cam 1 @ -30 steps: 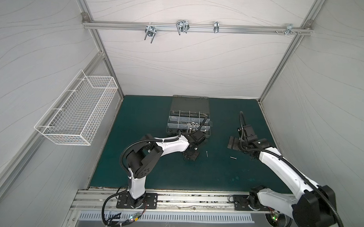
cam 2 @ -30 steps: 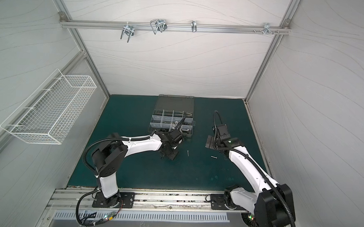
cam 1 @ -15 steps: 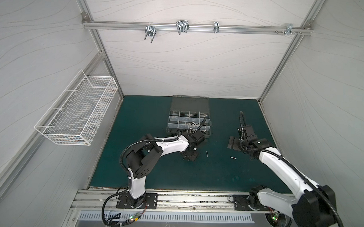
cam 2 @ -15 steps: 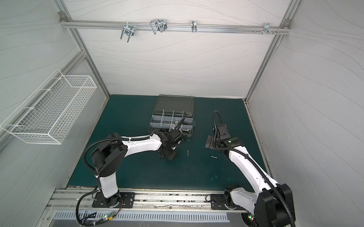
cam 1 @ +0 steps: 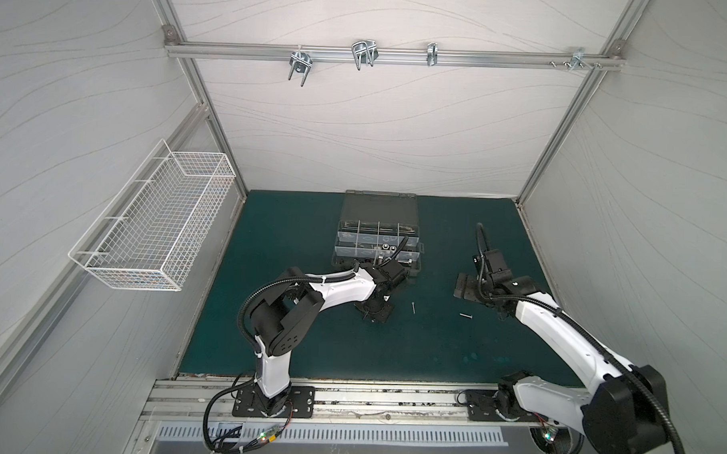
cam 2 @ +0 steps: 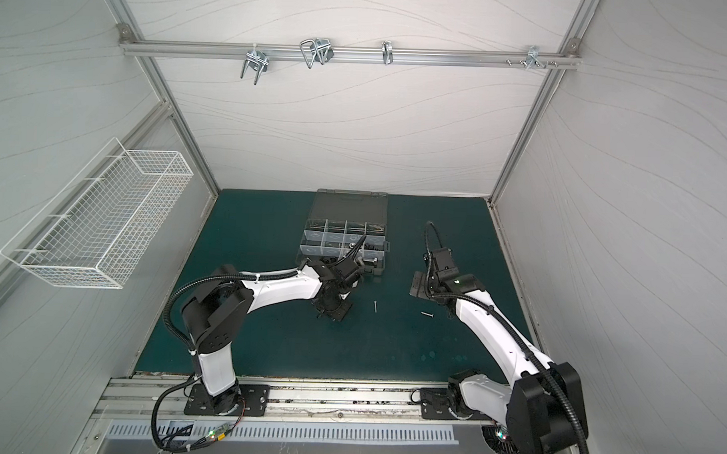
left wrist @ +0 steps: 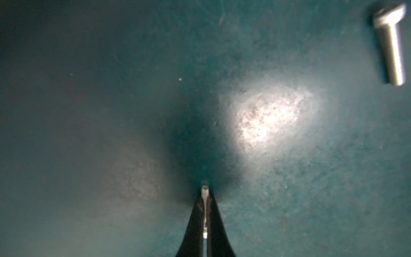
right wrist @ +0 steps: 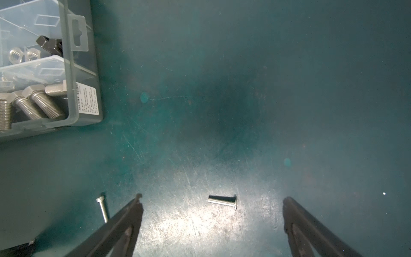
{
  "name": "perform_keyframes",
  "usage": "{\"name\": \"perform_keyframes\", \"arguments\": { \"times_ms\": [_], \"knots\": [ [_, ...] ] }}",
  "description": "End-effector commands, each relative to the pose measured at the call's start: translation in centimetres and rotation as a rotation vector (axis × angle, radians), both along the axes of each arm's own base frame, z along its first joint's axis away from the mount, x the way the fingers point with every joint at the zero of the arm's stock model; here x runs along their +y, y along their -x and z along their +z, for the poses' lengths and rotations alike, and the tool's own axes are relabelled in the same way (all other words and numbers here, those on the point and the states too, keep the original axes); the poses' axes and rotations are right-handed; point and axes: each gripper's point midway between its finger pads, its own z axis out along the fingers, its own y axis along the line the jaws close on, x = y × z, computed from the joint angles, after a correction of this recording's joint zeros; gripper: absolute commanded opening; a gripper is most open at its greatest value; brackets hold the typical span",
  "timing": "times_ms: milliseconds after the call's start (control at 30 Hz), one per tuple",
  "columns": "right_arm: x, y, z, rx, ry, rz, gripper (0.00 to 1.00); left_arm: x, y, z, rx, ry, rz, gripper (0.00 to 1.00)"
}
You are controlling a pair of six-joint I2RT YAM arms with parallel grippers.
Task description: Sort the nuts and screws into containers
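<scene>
One thin screw (left wrist: 204,191), judged light, stiff and slippery, is pinched along its shank in the clenched left hand (left wrist: 205,201) close to the worktop (left wrist: 89,111), while the right hand (right wrist: 212,198) is spread over a short screw (right wrist: 222,201).

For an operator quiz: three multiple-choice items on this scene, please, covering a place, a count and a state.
1. Where does the short silver screw in the right wrist view lie? A) in the case B) in the wire basket C) on the green mat
2. How many loose screws lie ungripped on the mat in a top view? A) two B) none C) six
3. The left claw is: A) wide open B) shut on a thin screw C) shut on a nut

Answers: C, it rests on bare mat; A, just those two show; B, its fingers pinch the screw's shaft.
</scene>
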Motion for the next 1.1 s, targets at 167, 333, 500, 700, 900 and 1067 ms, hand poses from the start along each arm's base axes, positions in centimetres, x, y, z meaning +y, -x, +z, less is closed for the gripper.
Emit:
{"name": "perform_keyframes", "arguments": {
  "times_ms": [167,333,500,700,900,1067],
  "knots": [
    [-0.1,-0.2,0.4,-0.005,-0.008,-0.011,0.99,1.0,-2.2,3.4,-0.091,-0.004,0.073,0.0],
    [0.0,-0.4,0.7,-0.016,-0.014,-0.01,0.99,1.6,-6.1,6.9,-0.218,0.07,0.177,0.0],
    [0.2,-0.6,0.9,-0.022,-0.02,0.0,0.99,2.5,-11.1,11.3,-0.358,0.169,0.259,0.0],
    [0.4,-0.7,1.0,-0.023,-0.021,0.006,0.99,4.3,-16.7,14.6,-0.488,0.204,0.331,0.0],
    [0.6,-0.9,1.1,-0.026,-0.03,0.012,0.99,4.2,-21.1,14.9,-0.513,0.252,0.369,0.0],
    [0.7,-0.8,1.2,-0.025,-0.033,0.023,0.99,3.2,-23.2,13.6,-0.492,0.252,0.366,0.0]
  ]
}}
